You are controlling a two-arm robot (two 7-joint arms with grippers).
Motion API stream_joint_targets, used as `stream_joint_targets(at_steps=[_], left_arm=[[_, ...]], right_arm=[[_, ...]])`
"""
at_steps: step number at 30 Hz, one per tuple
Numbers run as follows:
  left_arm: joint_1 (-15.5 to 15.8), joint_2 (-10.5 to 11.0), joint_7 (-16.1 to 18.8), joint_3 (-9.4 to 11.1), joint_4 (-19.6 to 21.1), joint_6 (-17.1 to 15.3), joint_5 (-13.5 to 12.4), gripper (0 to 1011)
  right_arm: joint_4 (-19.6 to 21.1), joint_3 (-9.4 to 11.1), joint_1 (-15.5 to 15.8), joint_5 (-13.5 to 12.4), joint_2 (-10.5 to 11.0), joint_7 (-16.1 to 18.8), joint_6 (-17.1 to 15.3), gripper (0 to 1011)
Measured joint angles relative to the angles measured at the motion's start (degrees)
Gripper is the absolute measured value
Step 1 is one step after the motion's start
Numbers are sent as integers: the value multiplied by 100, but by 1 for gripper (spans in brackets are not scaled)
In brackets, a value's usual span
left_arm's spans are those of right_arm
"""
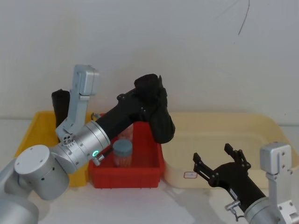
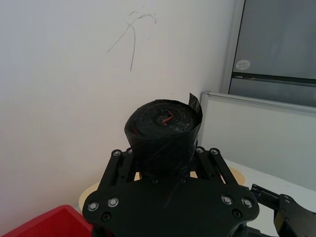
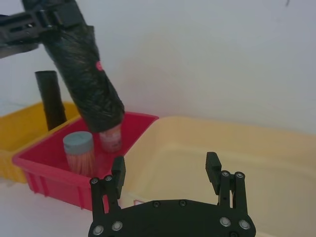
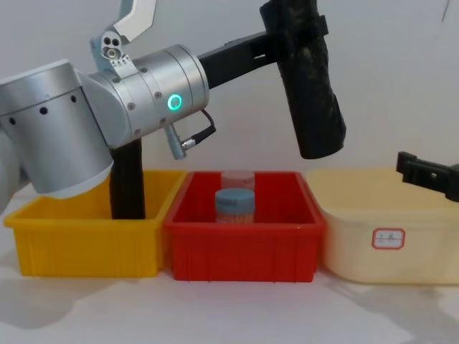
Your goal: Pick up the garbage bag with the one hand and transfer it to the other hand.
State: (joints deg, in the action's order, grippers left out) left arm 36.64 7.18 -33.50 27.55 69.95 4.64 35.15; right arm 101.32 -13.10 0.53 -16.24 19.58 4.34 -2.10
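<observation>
Garbage bag upper centre of head frame, steeply tilted, top clamped in left gripper fingers. Right gripper lower right, fingers wide, bag's free lower end up-left.

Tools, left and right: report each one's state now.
Left tool: shut on the garbage bag, held in the air.
Right tool: open, holding nothing.

Plain white wall behind a white tabletop.
A thin dark scribble marks the wall; a grey panel and pale partition stand farther off.
</observation>
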Motion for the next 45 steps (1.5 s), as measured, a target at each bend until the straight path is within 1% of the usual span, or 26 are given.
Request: stream_joint_targets(at_steps=[8, 11, 12, 17, 18, 25, 30, 40, 45], left_arm=[[16, -10, 15, 25, -30, 7, -3, 457], [19, -11, 17, 29, -38, 9, -4, 457], [20, -12, 18, 31, -39, 9, -4, 457], [23, -14, 21, 37, -47, 12, -6, 457], [23, -14, 21, 37, -47, 12, -6, 457], [27, -18, 25, 43, -53, 16, -8, 457], [29, -19, 27, 46, -56, 17, -9, 457], [31, -20, 27, 47, -60, 17, -9, 457], [31, -19, 27, 47, -60, 16, -8, 457]], right_arm=[[12, -130, -239, 88, 124, 304, -104, 1000], [-53, -239, -437, 136, 168, 503, -159, 1000], [-53, -239, -437, 136, 168, 503, -159, 1000], [-305, -442, -845, 228, 170, 833, -234, 1000], [-305, -442, -845, 228, 170, 833, -234, 1000], [-720, -638, -1305, 322, 71, 1122, -259, 1000], [-952, -710, -1533, 362, -1, 1254, -240, 1000], [-1389, -764, -1940, 436, -140, 1443, -129, 1000], [-1527, -779, -2069, 457, -193, 1499, -95, 1000]])
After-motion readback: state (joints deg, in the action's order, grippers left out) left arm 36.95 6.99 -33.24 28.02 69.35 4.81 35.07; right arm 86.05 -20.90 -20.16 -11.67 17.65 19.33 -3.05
